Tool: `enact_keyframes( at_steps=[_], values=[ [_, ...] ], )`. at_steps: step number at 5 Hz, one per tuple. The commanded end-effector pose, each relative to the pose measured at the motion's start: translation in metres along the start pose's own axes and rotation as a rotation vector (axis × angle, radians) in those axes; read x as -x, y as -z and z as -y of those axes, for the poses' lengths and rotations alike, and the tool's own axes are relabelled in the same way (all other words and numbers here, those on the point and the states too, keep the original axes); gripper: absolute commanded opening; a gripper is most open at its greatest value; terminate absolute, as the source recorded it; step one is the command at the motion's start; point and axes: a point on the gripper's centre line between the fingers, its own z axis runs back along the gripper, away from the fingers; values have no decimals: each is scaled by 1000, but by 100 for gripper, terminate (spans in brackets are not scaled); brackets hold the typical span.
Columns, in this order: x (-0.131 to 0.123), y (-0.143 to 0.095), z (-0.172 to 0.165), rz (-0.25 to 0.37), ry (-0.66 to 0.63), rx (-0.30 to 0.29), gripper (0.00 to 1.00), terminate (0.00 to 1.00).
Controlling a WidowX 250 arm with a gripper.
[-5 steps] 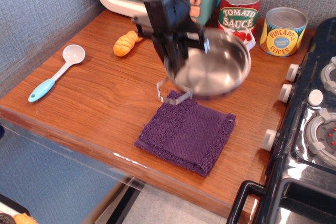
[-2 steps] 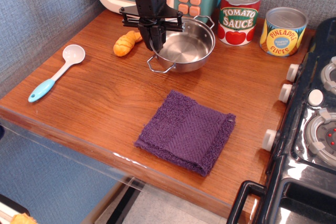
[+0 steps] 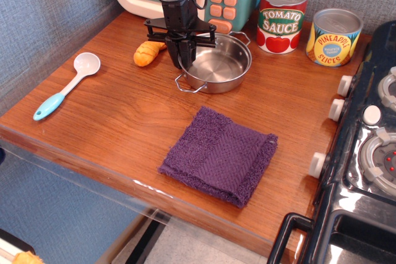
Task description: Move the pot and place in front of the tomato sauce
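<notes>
- Wooden countertop with grey textured wall behind; black stove along the 3 o'clock edge.
- Pot sits on the counter, at about 8 o'clock of the tomato sauce, near it but apart. One second back it was tilted over the purple cloth; since 0.4 s ago it has barely shifted.
- Gripper at the pot's 9 o'clock rim; fingers look closed on the rim, though release cannot be ruled out.
- Orange toy food just at 9 o'clock of the gripper; spoon farther out.
- Pineapple can at 3 o'clock of the sauce.
- Bare wood lies between pot and cloth.
</notes>
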Motion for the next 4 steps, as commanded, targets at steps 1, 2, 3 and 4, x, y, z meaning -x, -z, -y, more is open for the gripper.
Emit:
enact_keyframes(
  at_steps=[1, 2, 3, 4],
  values=[
    [-1, -25, 4, 51, 55, -26, 100, 0],
    [1, -51, 10, 107, 98, -24, 100, 0],
    [14, -83, 17, 137, 179, -37, 100, 0],
    [39, -109, 22, 142, 223, -51, 100, 0]
  ],
)
